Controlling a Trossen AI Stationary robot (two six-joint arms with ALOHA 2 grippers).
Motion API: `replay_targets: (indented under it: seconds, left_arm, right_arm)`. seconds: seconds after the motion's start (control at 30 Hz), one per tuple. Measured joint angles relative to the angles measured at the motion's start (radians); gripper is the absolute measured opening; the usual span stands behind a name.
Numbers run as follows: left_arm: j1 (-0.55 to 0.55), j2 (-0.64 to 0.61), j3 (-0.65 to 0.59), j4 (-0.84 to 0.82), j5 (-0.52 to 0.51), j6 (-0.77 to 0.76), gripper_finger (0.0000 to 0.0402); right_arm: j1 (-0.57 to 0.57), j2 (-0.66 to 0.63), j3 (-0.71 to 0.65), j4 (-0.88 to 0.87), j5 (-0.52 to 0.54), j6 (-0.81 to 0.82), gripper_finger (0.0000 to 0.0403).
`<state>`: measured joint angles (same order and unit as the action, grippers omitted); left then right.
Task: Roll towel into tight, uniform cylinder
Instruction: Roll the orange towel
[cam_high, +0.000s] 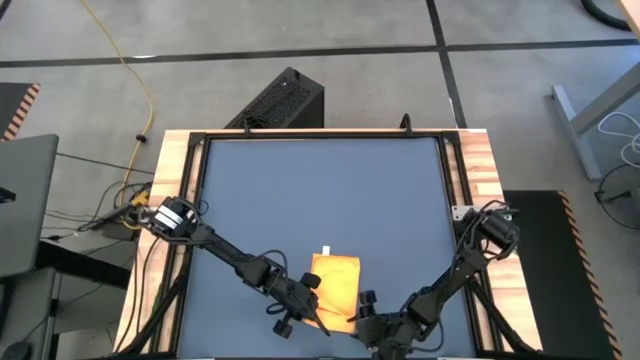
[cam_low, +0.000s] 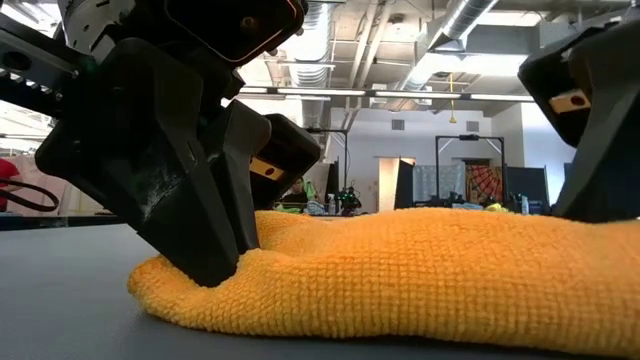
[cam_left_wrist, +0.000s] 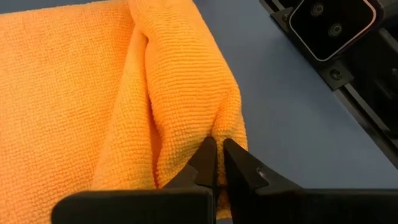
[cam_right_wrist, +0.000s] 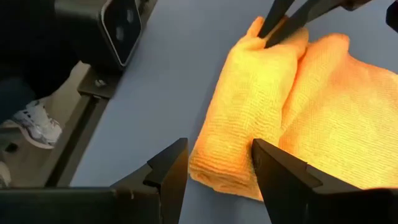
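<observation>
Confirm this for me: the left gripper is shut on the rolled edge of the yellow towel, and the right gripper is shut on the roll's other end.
Not quite. The left gripper is indeed shut on the rolled edge of the towel, but the right gripper is open, its fingers apart at the roll's other end, as the right wrist view shows.

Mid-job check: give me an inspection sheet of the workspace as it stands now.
Surface: dark blue mat in a wooden frame.
Job's things: yellow towel at the near edge, near end partly rolled; white tag at its far edge.
Clutter: nothing seen on the mat.
Hands: left hand shut, pinching the rolled fold; right hand open, at the roll's other end.
Cables: yellow cable on the floor, left.
Surroundings: black box behind the table.
</observation>
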<state>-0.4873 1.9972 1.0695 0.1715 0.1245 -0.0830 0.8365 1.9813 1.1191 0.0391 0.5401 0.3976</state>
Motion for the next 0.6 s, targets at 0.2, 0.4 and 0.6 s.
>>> replay_targets:
  seconds: [0.2,0.4,0.6]
  left_arm:
    - [0.003,0.0,0.0,0.002,0.001,0.0,0.0]
    - [0.005,0.0,0.0,0.002,0.011,0.0,0.0]
    - [0.005,0.0,0.0,0.002,0.022,-0.001,0.0]
  right_arm:
    - [0.001,0.002,0.0,-0.009,-0.01,0.003,0.0203]
    - [0.001,0.002,0.0,-0.031,-0.015,0.005,0.0203]
    - [0.008,-0.032,0.022,-0.033,-0.001,-0.015,0.0203]
